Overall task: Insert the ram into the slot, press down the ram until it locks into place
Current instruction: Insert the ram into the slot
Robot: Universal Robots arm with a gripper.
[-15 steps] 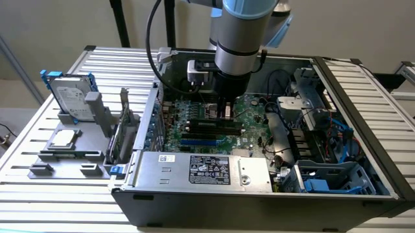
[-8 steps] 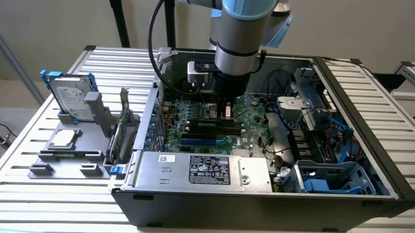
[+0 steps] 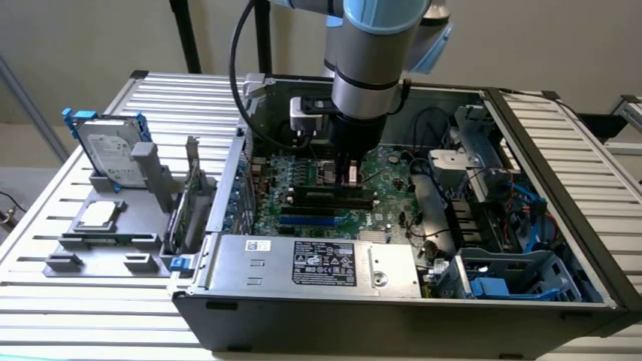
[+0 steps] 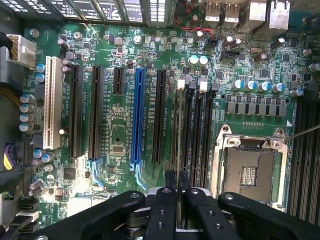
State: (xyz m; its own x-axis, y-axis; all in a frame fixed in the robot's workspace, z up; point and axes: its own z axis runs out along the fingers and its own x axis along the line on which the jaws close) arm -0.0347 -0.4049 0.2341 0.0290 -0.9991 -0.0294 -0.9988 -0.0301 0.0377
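— Though I steer this arm from afar, the wrist view gives me the essentials: the pincer [image 4: 177,176] pinches the ram [image 4: 178,130] by its two flat faces, the stick standing on edge, lined up along the slot [image 4: 182,115].

— Which slot, exactly?

— Outermost of four parallel black sockets on the motherboard [image 4: 120,130], on the bank's side facing the blue slot [image 4: 137,120], away from the CPU socket [image 4: 250,170]. Whether the lower edge has entered the socket or hovers above it, I cannot tell.

— And the wider scene?

— In the exterior view the pincer [image 3: 351,177] is deep inside the open computer case [image 3: 301,301], which lies on the slatted surface [image 3: 90,323] toward its edge on the exterior view's right.

— How will the stick handle?

— Light and stiff along its length, I judge, but thin: it should tolerate a straight push on its top edge and resent any twist or sideways lean. Chips and contact edge are the fragile parts, so the bare faces near the top edge are the place to hold. The smooth board could slip in the grip under load, and the pale end clips [image 4: 181,85] call for even pressure at both ends.
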